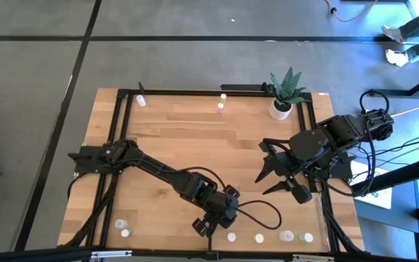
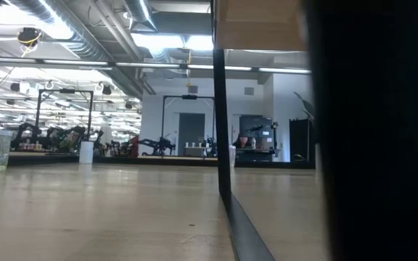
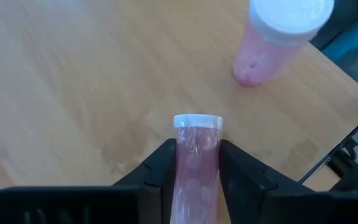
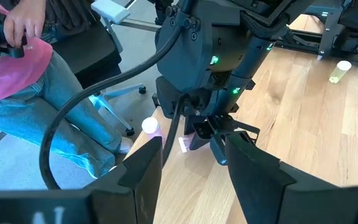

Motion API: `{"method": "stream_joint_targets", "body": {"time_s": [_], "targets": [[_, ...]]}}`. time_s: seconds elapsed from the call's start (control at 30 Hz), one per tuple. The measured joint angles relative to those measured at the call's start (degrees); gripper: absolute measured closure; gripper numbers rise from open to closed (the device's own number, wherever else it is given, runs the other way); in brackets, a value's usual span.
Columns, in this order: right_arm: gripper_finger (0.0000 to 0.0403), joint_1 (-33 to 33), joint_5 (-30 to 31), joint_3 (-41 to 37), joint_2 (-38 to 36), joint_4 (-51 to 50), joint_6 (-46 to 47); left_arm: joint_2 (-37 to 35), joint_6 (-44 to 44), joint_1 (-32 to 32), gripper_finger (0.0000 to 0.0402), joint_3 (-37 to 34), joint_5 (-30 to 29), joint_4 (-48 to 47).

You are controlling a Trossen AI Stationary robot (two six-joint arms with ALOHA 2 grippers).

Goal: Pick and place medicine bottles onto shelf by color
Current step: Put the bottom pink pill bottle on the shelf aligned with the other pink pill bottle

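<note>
My left gripper (image 1: 209, 222) is near the table's front edge, shut on a pink medicine bottle (image 3: 196, 168) with a white cap. A second pink bottle (image 3: 272, 43) stands upright on the wood just beyond it. Other small bottles stand along the front edge (image 1: 259, 237) and at the front left (image 1: 124, 227). Three more stand by the far edge (image 1: 221, 103). My right gripper (image 1: 278, 175) hangs open above the table's right side, with nothing between its fingers. I cannot make out the shelf for certain. The low view shows a pale wood panel (image 2: 281, 210) with a dark edge. My left gripper pinches the pink bottle's round body (image 3: 197, 152) between its two fingers, just behind the white cap (image 3: 197, 121). The fingers slant down from above and lie along the bottle, whose cap end points away past the fingertips. Whether the bottle touches the table, I cannot tell.
A white pot with a green plant (image 1: 285, 93) stands at the far right corner. A dark frame (image 1: 115, 145) runs round the tabletop. A seated person (image 4: 36, 81) is just beyond the front edge. A pale yellow bottle (image 4: 339, 70) stands farther off on the wood.
</note>
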Motion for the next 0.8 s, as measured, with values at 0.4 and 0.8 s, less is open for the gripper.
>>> {"method": "stream_joint_targets", "body": {"time_s": [0.4,0.8], "targets": [[0.0225,0.0,0.0,0.02,0.0,-0.01,-0.11,-0.22,-1.4,0.36,0.0307,2.26,-2.5,-0.01],[0.0225,0.0,0.02,0.02,0.02,0.06,-0.02,-2.61,-4.0,0.41,0.0307,2.34,-2.7,-1.68]]}}
